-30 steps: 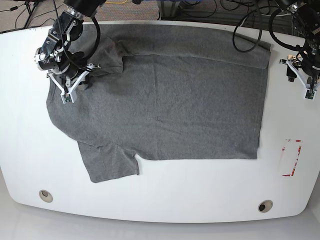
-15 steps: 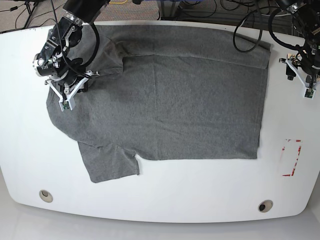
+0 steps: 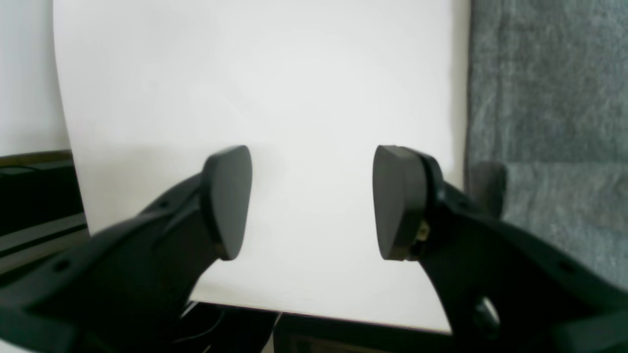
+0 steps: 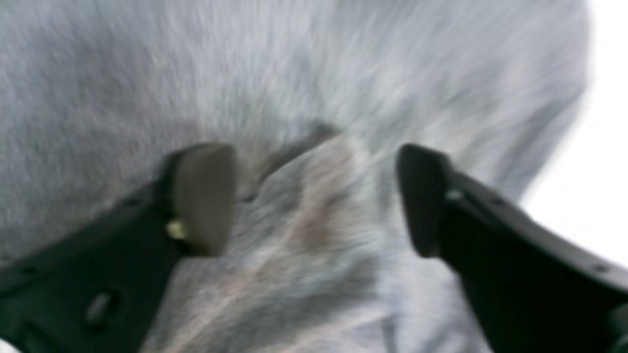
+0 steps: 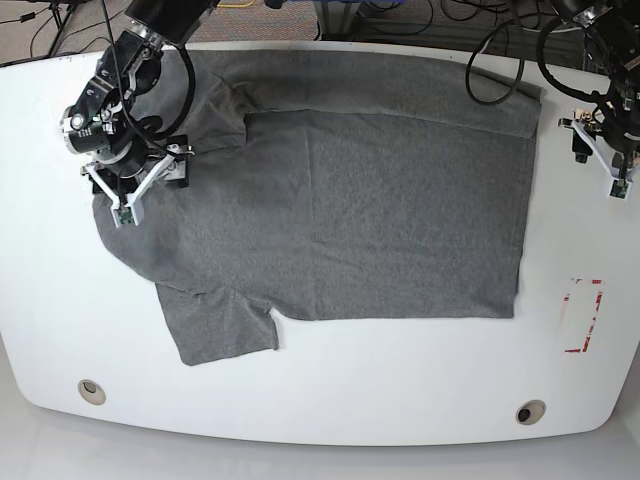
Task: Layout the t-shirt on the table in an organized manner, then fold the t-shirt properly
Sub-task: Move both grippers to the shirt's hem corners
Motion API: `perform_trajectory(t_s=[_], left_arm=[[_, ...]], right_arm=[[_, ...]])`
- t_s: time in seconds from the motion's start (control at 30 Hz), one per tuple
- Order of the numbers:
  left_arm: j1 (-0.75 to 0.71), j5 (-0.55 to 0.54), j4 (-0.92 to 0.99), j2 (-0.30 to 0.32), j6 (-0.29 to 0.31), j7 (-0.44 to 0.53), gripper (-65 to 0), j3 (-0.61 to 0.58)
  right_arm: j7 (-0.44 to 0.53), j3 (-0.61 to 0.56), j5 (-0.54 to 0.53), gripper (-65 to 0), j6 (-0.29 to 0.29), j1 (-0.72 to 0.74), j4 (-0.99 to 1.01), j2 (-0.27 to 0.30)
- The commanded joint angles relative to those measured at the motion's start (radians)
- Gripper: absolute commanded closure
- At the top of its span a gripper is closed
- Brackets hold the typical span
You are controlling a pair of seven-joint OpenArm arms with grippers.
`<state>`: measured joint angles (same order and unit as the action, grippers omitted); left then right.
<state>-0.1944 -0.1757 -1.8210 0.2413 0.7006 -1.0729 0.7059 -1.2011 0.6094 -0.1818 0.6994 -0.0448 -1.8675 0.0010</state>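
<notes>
The white counter [image 5: 330, 395] filled most of the base view, glossy, with two small round holes [image 5: 91, 391] near its front edge and a red-and-white tape mark [image 5: 584, 315] toward one side. The grey t-shirt [image 5: 370, 210] lay spread flat across the back half of it, body smooth, one short sleeve [image 5: 222, 330] sticking out toward the front edge and the other sleeve [image 5: 215, 115] bunched at the back. The far edge of the body looked folded over in a narrow band.

The right tool [image 5: 130, 190] hovered over the shirt's collar end, beside the bunched sleeve. In its wrist view its jaws were spread wide, with a small raised wrinkle of cloth [image 4: 314, 196] between them; that view was blurred and no pinch showed.

The left tool [image 5: 612, 165] sat over bare counter just beside the shirt's hem [image 3: 544, 98]. Its jaws were spread apart, nothing between them.
</notes>
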Motion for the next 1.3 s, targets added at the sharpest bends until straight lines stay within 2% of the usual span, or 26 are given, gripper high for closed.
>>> perform_trajectory(t_s=[0.0, 0.13, 0.37, 0.57, 0.7, 0.8, 0.97, 1.1, 1.27], left_arm=[[0.052, -0.011, -0.027, 0.019, -0.002, 0.021, -36.5, 0.005], [0.137, -0.009, -0.026, 0.016, -0.002, 0.021, -36.5, 0.005], [0.283, -0.006, -0.016, 0.014, -0.002, 0.021, -36.5, -0.007], [0.395, -0.005, -0.013, 0.014, -0.002, 0.021, -36.5, -0.101], [0.451, -0.006, 0.02, 0.014, -0.051, 0.021, -36.5, -0.147], [0.497, -0.006, 0.056, 0.014, -0.066, 0.021, -36.5, -0.171], [0.523, -0.008, 0.071, 0.014, -0.068, 0.021, -36.5, -0.182], [0.52, -0.008, 0.071, 0.014, -0.068, 0.021, -36.5, -0.208], [0.499, -0.008, 0.07, 0.014, -0.066, 0.021, -36.5, -0.208]], right_arm=[[0.02, 0.005, -0.008, -52.8, -0.001, 0.043, -0.053, 0.037], [0.02, 0.005, 0.008, -51.4, -0.001, 0.102, -0.005, 0.101], [0.043, 0.005, 0.09, -50.9, -0.001, 0.251, 0.154, 0.155], [0.169, 0.004, 0.156, -50.9, -0.001, 0.385, 0.375, 0.199], [0.243, 0.004, 0.19, -50.9, -0.001, 0.457, 0.526, 0.215], [0.341, 0.004, 0.226, -50.9, -0.001, 0.517, 0.662, 0.225], [0.488, 0.004, 0.275, -50.9, -0.001, 0.586, 0.851, 0.256], [0.619, 0.004, 0.276, -50.9, -0.001, 0.621, 0.994, 0.291], [0.732, 0.004, 0.275, -50.9, -0.001, 0.653, 1.141, 0.328]])
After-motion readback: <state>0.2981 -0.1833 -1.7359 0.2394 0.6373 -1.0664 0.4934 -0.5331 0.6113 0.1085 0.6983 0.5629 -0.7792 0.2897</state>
